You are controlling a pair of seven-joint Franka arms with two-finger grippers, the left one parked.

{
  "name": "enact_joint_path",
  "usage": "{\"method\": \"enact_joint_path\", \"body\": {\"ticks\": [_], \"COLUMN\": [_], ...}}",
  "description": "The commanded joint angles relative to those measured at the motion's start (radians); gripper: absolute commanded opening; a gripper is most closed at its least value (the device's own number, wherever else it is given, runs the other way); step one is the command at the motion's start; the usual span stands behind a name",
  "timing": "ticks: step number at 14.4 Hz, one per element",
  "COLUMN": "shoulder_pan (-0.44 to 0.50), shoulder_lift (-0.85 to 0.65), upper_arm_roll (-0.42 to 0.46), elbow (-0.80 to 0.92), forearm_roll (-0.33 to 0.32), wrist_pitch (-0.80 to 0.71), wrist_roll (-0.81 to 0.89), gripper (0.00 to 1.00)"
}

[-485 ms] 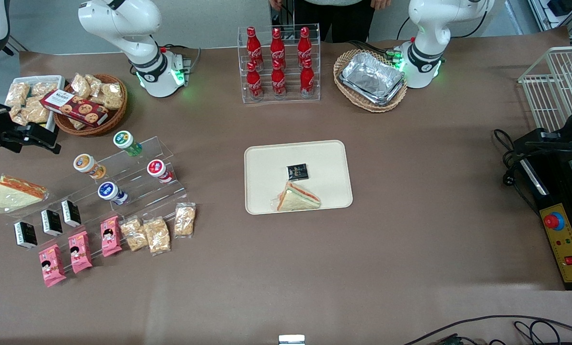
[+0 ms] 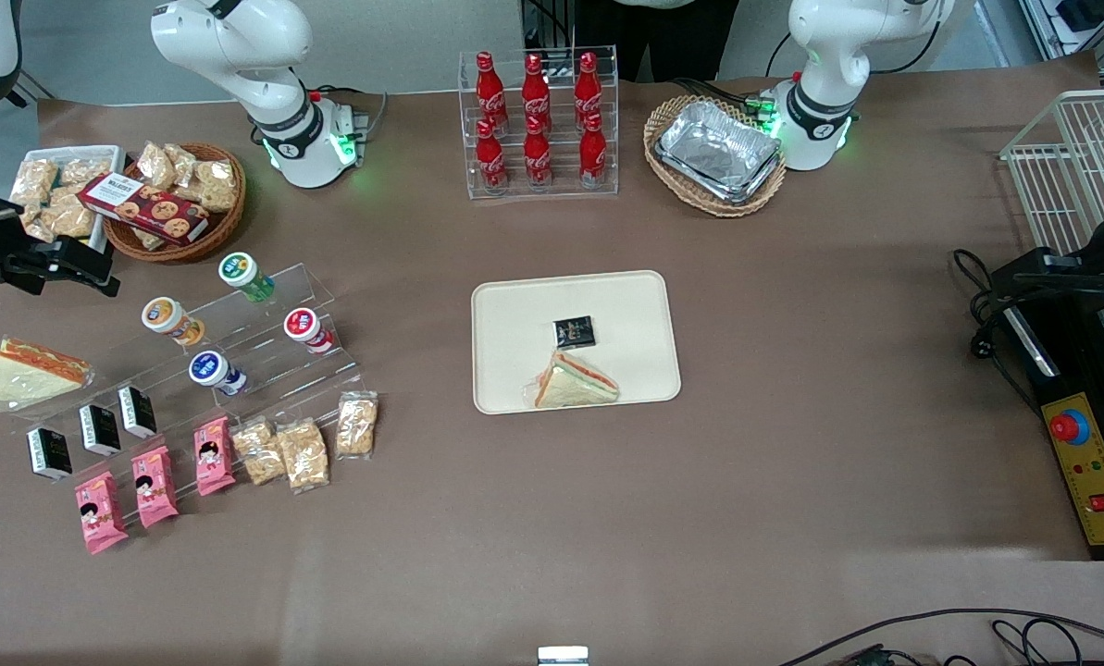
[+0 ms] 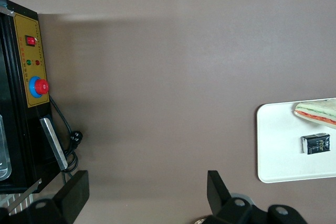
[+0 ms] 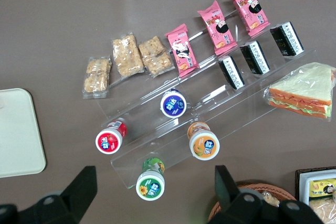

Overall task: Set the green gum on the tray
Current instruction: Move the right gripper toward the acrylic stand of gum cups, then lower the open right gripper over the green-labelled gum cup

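The green gum (image 2: pixel 244 275) lies on the top step of a clear tiered stand (image 2: pixel 265 356), farther from the front camera than the other canisters. In the right wrist view the green gum (image 4: pixel 150 182) shows lid-up between my two spread fingers. My gripper (image 2: pixel 89 266) is open and empty; it hangs above the table toward the working arm's end, apart from the gum and beside a wicker snack basket (image 2: pixel 177 199). The beige tray (image 2: pixel 514 314) lies mid-table and holds a sandwich (image 2: pixel 575 381) and a black packet (image 2: pixel 575 330). The tray's edge also shows in the right wrist view (image 4: pixel 16 129).
An orange-lidded (image 2: pixel 170 319) canister lies on the top step too, and red-lidded (image 2: pixel 306 328) and blue-lidded (image 2: pixel 214 370) canisters lie on the step below. Black packets, pink packs and cracker bags line the stand's front. A wrapped sandwich (image 2: pixel 33 370) lies beside it. A cola rack (image 2: pixel 538 125) and a foil-tray basket (image 2: pixel 713 153) stand farther back.
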Motion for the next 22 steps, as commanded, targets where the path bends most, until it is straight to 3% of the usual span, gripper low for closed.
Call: {"method": "enact_joint_path", "body": {"ticks": [1,6,12,16,22], "shoulder_pan": [0.003,0.003,0.001,0.003,0.032], "shoulder_lift": [-0.008,-0.043,-0.303,-0.398,-0.412], "upper_arm_roll": [-0.001,-0.001,-0.001,0.000,0.011], "elbow": [0.019,-0.013,-0.283,-0.357,-0.386], "forearm_roll": [-0.002,0.002,0.003,0.011,0.025], "wrist_pitch": [-0.028,-0.098,-0.095,-0.111,-0.094], "wrist_roll": [-0.010,0.001,0.002,0.028,0.083], "gripper": [1.00,1.00,1.00,1.00,1.00]}}
